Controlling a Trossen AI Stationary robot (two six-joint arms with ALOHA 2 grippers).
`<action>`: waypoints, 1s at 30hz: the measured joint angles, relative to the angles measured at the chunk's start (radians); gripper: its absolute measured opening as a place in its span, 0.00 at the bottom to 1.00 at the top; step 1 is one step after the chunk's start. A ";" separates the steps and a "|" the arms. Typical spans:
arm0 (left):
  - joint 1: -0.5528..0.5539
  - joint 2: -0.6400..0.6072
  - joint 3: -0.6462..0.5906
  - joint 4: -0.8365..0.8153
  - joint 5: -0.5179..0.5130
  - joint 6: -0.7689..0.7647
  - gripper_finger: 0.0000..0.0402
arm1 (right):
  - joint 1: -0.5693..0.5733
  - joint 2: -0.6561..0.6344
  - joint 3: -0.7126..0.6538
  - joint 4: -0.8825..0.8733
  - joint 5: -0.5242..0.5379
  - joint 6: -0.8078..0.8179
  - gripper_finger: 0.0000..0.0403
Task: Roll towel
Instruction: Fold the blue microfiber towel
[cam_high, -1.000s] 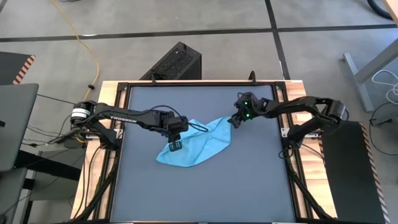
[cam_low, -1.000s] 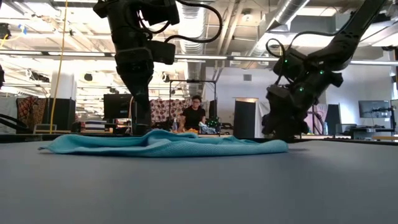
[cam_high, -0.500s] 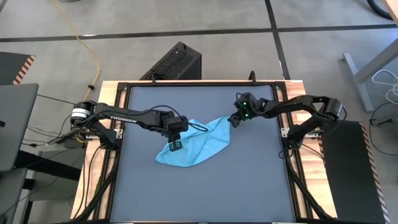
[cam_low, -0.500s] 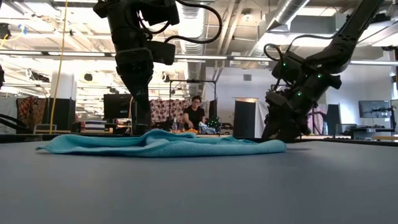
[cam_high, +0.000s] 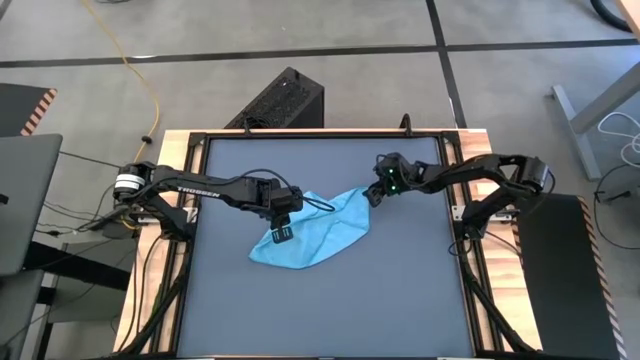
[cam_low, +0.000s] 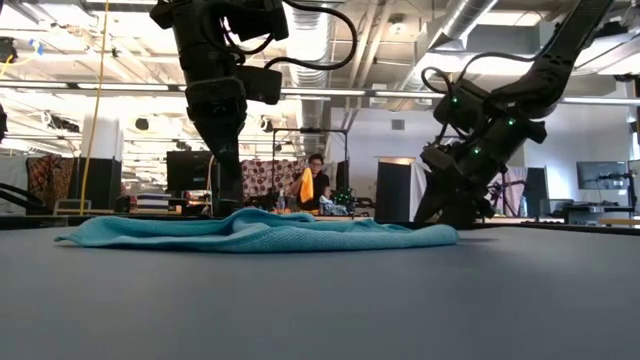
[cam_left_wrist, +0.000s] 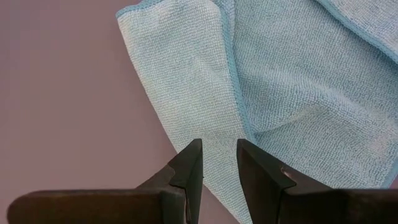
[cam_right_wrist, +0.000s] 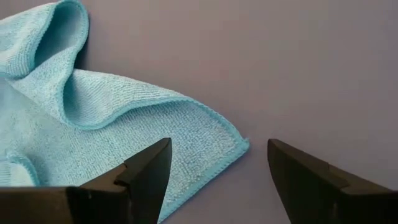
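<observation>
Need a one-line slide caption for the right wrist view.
Open right gripper poised over the towel corner on the grey table.
</observation>
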 joint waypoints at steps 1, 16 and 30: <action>0.000 0.000 0.000 0.000 0.000 0.000 0.22 | 0.003 0.000 0.000 0.000 0.000 0.004 0.72; 0.000 0.000 0.000 0.000 -0.001 -0.013 0.22 | 0.017 0.000 -0.001 -0.004 0.025 0.016 0.40; 0.090 0.000 -0.091 0.208 0.166 -0.027 0.19 | 0.016 0.000 -0.001 -0.001 0.026 0.013 0.05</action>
